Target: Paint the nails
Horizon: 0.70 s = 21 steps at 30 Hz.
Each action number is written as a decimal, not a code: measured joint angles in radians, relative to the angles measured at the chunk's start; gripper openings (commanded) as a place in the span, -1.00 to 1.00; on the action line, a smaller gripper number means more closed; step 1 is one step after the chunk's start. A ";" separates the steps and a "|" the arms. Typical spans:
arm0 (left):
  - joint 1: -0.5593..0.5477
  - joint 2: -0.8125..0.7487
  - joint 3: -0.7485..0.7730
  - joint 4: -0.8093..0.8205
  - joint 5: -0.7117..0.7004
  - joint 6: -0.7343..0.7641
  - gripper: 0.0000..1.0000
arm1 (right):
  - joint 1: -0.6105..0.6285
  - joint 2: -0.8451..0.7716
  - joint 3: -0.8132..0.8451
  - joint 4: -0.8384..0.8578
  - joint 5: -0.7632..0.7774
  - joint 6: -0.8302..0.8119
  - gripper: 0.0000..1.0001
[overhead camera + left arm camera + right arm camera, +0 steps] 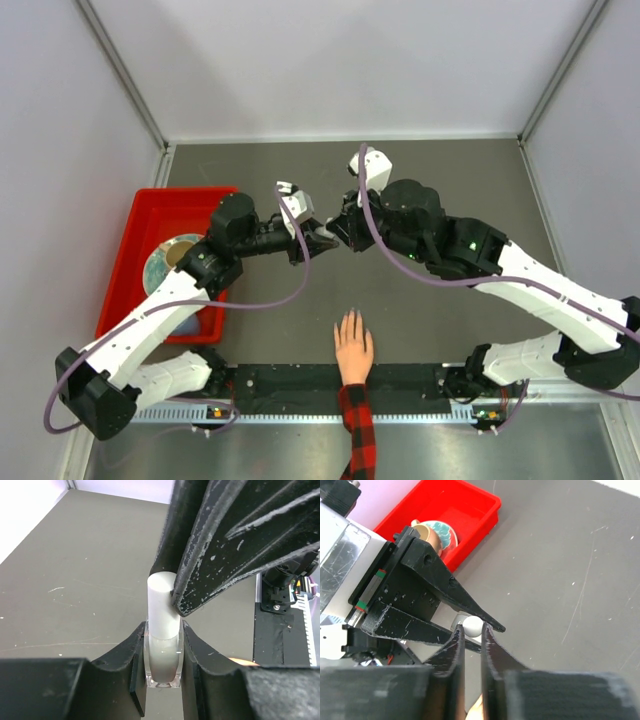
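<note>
A light-skinned hand (353, 346) with a red-and-black plaid sleeve lies flat on the mat near the front edge; its nails (350, 316) are too small to make out. My left gripper (163, 677) is shut on a small clear glass bottle (163, 662), held above the mat. My right gripper (472, 628) is nearly shut at the bottle's white cap (472, 625), seen too in the left wrist view (161, 605). In the top view both grippers meet (328, 236) at mid-table, beyond the hand.
A red bin (150, 250) at the left holds a round patterned dish (170, 255), also in the right wrist view (437, 532). A black rail (300, 385) runs along the front edge. Grey walls enclose the table.
</note>
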 measured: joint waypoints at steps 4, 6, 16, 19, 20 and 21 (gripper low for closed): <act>0.002 0.005 0.000 0.001 0.003 0.000 -1.00 | -0.022 0.002 0.012 -0.020 -0.052 0.004 -0.43; 0.008 0.009 0.000 0.001 -0.001 0.000 -1.00 | -0.028 0.002 0.016 -0.029 -0.073 0.005 -0.28; 0.011 0.011 0.000 0.001 0.015 0.000 -1.00 | -0.040 0.025 0.021 -0.044 -0.139 0.006 -0.29; 0.013 0.011 0.000 0.000 0.022 0.000 -1.00 | -0.047 0.033 0.021 -0.044 -0.140 0.005 -0.42; 0.013 0.011 0.000 0.001 0.027 0.000 -1.00 | -0.050 0.035 0.021 -0.043 -0.140 0.004 -0.42; 0.013 0.011 0.000 0.001 0.031 0.000 -1.00 | -0.053 0.037 0.021 -0.044 -0.140 0.004 -0.42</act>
